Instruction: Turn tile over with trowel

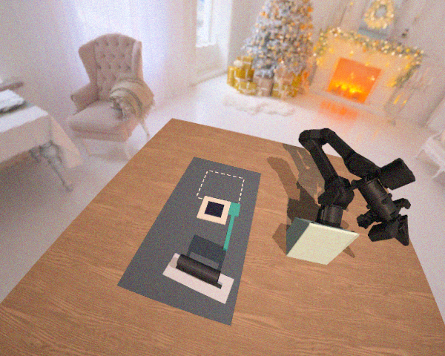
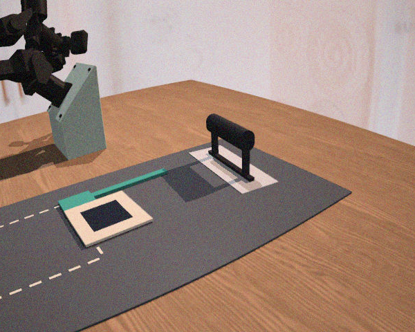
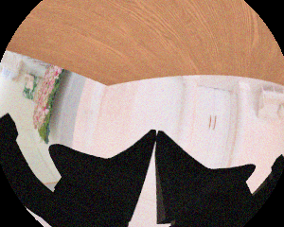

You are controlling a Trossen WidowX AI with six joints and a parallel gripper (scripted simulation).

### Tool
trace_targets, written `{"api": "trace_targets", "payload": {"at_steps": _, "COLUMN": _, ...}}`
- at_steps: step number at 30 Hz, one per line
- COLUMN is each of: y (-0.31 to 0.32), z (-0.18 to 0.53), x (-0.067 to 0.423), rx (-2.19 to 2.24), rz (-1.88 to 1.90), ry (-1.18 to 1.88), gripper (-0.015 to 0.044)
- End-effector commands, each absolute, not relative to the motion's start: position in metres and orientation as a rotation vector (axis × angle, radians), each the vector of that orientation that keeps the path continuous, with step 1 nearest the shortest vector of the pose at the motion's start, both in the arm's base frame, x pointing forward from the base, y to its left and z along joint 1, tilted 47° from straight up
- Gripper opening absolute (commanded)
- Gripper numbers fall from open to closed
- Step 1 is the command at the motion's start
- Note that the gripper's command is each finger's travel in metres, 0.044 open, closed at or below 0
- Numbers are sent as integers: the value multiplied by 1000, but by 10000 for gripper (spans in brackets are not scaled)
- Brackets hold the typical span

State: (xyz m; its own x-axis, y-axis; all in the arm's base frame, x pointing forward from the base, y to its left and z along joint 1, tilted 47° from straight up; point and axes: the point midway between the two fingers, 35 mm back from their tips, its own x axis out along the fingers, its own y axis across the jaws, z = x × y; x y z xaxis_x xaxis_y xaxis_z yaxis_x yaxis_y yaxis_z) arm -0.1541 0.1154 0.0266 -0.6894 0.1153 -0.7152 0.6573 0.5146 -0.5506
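Observation:
A cream tile (image 1: 214,209) (image 2: 107,216) with a dark square mark facing up lies on the grey mat (image 1: 165,237) (image 2: 207,228), just below the dashed outline (image 1: 220,173) (image 2: 54,276) and overlapping its near edge. The teal trowel (image 1: 230,224) (image 2: 118,187) lies flat on the mat with its blade beside the tile's edge and its handle pointing toward the black-handled float (image 1: 198,268) (image 2: 230,137). My gripper (image 1: 391,230) (image 3: 155,134) is shut and empty, held in the air past the table's right side, far from the trowel.
The arm's pale green wedge-shaped base block (image 1: 317,240) (image 2: 78,112) stands on the wooden table (image 1: 330,306) (image 2: 343,232) right of the mat. The float stands on a white pad (image 1: 197,281) (image 2: 236,169) at the mat's near end.

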Motion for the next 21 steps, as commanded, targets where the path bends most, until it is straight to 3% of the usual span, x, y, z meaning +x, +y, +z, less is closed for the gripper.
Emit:
{"api": "trace_targets", "payload": {"at_steps": 1, "y": 115, "z": 27, "x": -154, "rx": 627, "rz": -1137, "ry": 2139, "gripper": 0}}
{"api": "trace_targets", "payload": {"at_steps": 8, "y": 115, "z": 27, "x": -154, "rx": 627, "rz": -1137, "ry": 2139, "gripper": 0}}
{"api": "trace_targets", "payload": {"at_steps": 12, "y": 115, "z": 27, "x": -154, "rx": 627, "rz": -1137, "ry": 2139, "gripper": 100}}
{"api": "trace_targets", "payload": {"at_steps": 21, "y": 115, "z": 27, "x": -154, "rx": 627, "rz": -1137, "ry": 2139, "gripper": 100}}
